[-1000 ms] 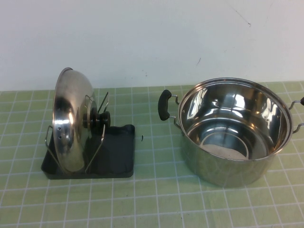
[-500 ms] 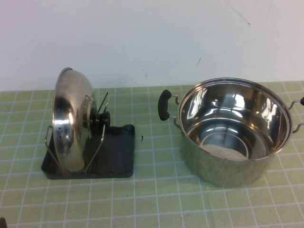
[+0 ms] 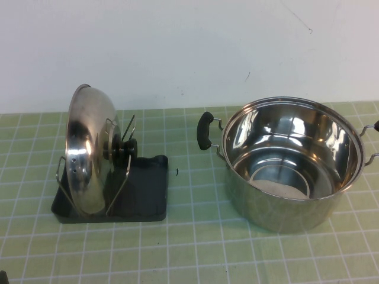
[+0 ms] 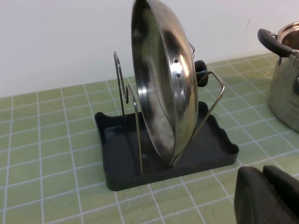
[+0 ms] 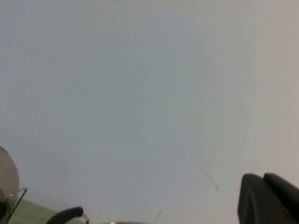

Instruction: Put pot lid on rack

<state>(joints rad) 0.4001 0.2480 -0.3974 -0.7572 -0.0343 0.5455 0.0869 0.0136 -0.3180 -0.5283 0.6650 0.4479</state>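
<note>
The pot lid point(image 3: 89, 151) stands on edge in the rack point(image 3: 148, 195), held between the wire prongs, with its black knob point(image 3: 121, 148) facing the pot. It also shows in the left wrist view point(image 4: 163, 84), upright on the dark grey rack point(image 4: 210, 154). My left gripper point(image 4: 264, 171) is shut and empty, low over the mat, a short way in front of the rack and apart from it. Only its tip point(image 3: 2, 277) shows at the high view's bottom left corner. My right gripper point(image 5: 264, 179) is shut and empty, raised and facing the white wall.
A deep steel pot point(image 3: 290, 160) with black side handles stands right of the rack and is empty; it also shows in the left wrist view point(image 4: 285, 79). A green tiled mat point(image 3: 195, 248) covers the table. A white wall point(image 3: 189, 47) stands behind.
A dark tip of my left gripper has come into the high view's bottom left corner. The lid, rack and pot have not moved.
</note>
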